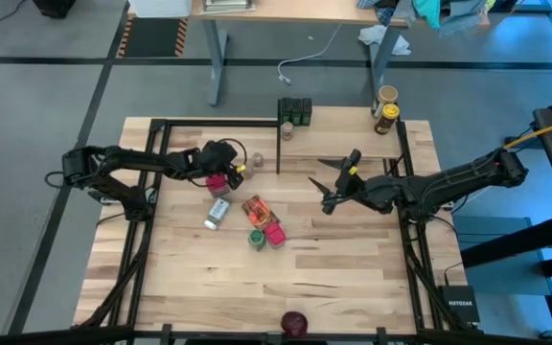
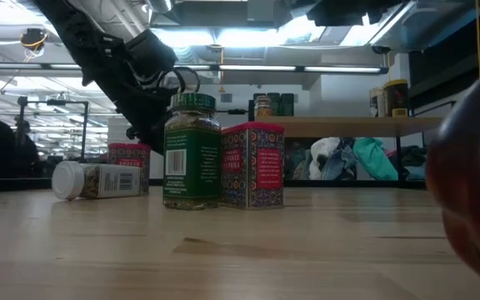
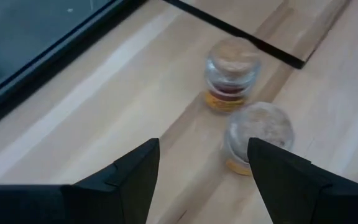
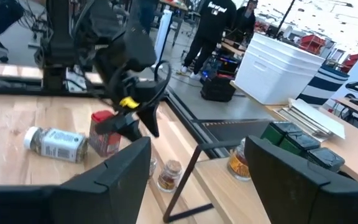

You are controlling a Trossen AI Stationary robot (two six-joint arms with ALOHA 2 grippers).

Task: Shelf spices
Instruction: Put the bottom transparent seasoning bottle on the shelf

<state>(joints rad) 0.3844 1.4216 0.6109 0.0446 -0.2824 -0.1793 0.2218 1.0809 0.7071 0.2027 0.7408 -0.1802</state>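
Observation:
My left gripper (image 1: 233,165) (image 3: 202,155) is open and hovers over two small clear tan-lidded jars (image 3: 232,73) (image 3: 258,135), which stand upright on the table by a black post. A pink-red box (image 1: 217,182) stands just below that arm. A white-capped bottle (image 1: 217,213) lies on its side. An orange-red packet (image 1: 257,207) lies flat near a green-lidded jar (image 2: 192,150) and a second pink-red box (image 2: 252,165), both upright. My right gripper (image 1: 322,184) (image 4: 197,146) is open and held above the table's middle right. It touches nothing.
The shelf (image 1: 343,129) sits at the table's far side with black posts. It carries dark green jars (image 1: 295,112), a small jar (image 1: 287,129) and two taller jars (image 1: 386,110). A dark red round thing (image 1: 295,321) rests at the near edge. People stand in the room beyond.

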